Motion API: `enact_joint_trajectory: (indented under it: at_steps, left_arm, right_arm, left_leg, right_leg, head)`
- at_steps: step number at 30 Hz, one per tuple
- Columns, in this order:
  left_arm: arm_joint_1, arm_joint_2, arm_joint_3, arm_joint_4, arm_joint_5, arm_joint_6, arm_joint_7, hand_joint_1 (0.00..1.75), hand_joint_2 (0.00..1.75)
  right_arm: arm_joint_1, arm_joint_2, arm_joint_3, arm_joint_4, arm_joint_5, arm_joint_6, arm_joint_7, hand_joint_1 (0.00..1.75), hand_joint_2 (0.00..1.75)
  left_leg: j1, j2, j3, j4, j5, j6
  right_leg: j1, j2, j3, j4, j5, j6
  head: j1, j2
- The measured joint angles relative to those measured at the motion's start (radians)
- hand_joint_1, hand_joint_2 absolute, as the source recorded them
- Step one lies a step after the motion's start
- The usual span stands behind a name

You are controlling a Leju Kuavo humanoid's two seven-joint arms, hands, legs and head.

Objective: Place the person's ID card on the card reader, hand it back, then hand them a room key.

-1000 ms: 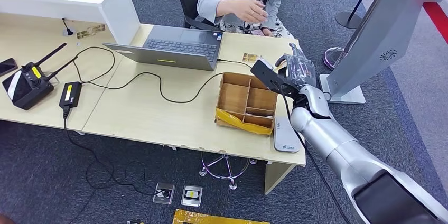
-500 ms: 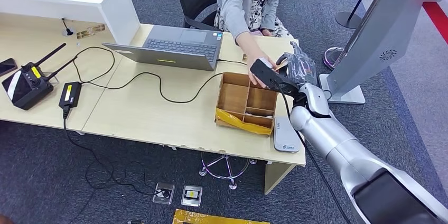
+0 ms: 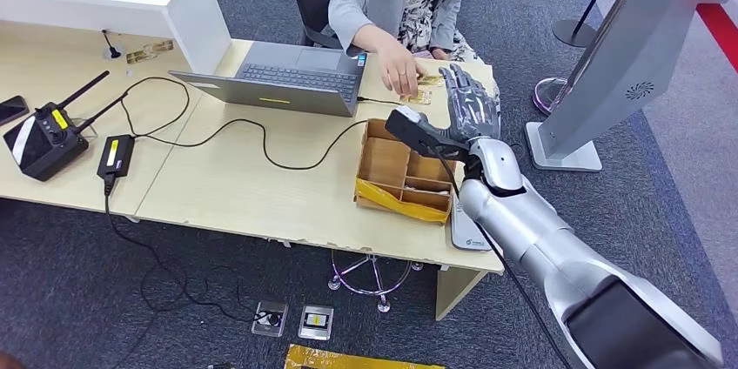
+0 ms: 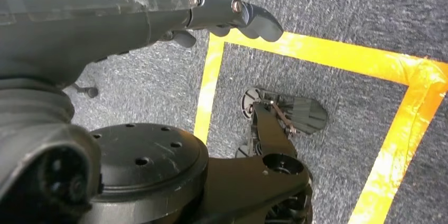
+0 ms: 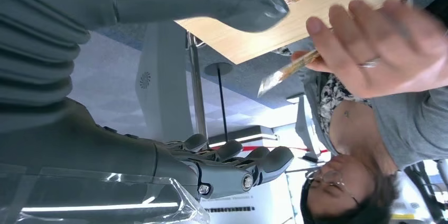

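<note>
Right hand [image 3: 471, 104] was raised above the far right end of the counter [image 3: 235, 186], fingers apart and extended, holding nothing. The person's hand [image 3: 401, 70] held the card [image 3: 428, 80] low over the counter just beyond the wooden tray [image 3: 406, 169] and beside the laptop [image 3: 287, 79]. The card reader [image 3: 467, 231] lay at the counter's near edge. Left hand [image 4: 232, 15] hung over the floor; fingers extended, empty.
</note>
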Motion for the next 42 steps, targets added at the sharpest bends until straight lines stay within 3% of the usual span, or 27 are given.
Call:
enact_joint_trajectory:
  at_steps: [9, 18, 24, 29, 33, 36, 42]
  left_arm:
    - [0.002, 0.000, 0.001, 0.000, 0.033, 0.006, -0.001, 0.00, 0.00]
    - [0.003, 0.003, 0.005, 0.002, 0.042, -0.002, -0.005, 0.00, 0.00]
    - [0.004, 0.008, 0.008, 0.002, 0.047, -0.011, -0.031, 0.00, 0.00]
    - [0.004, 0.011, 0.008, 0.003, 0.042, -0.009, -0.032, 0.00, 0.00]
    - [0.003, 0.016, 0.008, 0.003, 0.040, -0.003, -0.018, 0.00, 0.00]
    - [0.003, 0.017, 0.008, 0.003, 0.039, -0.002, -0.011, 0.00, 0.00]
    - [0.002, 0.016, 0.008, 0.003, 0.041, 0.017, -0.002, 0.00, 0.00]
  right_arm:
    - [0.017, -0.022, -0.005, -0.082, 0.046, 0.033, 0.019, 0.00, 0.00]
    - [0.168, -0.163, -0.052, -0.448, 0.063, 0.137, 0.100, 0.00, 0.00]
    - [0.289, -0.256, -0.077, -0.712, 0.063, 0.130, 0.151, 0.00, 0.00]
    - [0.389, -0.325, -0.092, -0.909, 0.155, 0.129, 0.212, 0.00, 0.00]
    - [0.460, -0.351, -0.092, -1.032, 0.127, 0.157, 0.249, 0.00, 1.75]
    - [0.508, -0.351, -0.090, -1.075, 0.111, 0.155, 0.245, 0.00, 1.75]
    - [0.564, -0.327, -0.077, -1.111, 0.210, 0.130, 0.298, 0.00, 1.75]
  left_leg:
    - [0.000, 0.001, 0.000, 0.000, 0.000, 0.000]
    - [0.000, 0.003, 0.000, 0.000, 0.000, 0.000]
    - [0.001, 0.002, 0.000, 0.000, -0.001, -0.001]
    - [0.001, 0.003, 0.000, 0.000, -0.001, -0.002]
    - [0.001, 0.003, 0.001, 0.000, -0.002, -0.002]
    - [0.001, 0.003, 0.000, 0.000, -0.002, -0.003]
    - [0.002, 0.003, 0.000, 0.000, -0.002, -0.003]
  right_leg:
    - [0.000, 0.002, -0.001, 0.000, 0.000, 0.000]
    - [0.000, 0.003, -0.001, 0.000, 0.000, 0.000]
    - [0.001, 0.003, -0.001, 0.000, 0.000, 0.000]
    - [0.001, 0.003, -0.001, -0.001, 0.000, 0.000]
    - [0.001, 0.003, -0.001, -0.001, -0.001, -0.001]
    - [0.001, 0.003, -0.001, 0.000, -0.001, -0.001]
    - [0.002, 0.003, -0.001, 0.000, -0.002, -0.003]
  head:
    - [0.000, 0.000]
    - [0.000, 0.000]
    - [0.000, 0.000]
    - [0.000, 0.000]
    - [0.000, 0.000]
    - [0.000, 0.000]
    - [0.000, 0.000]
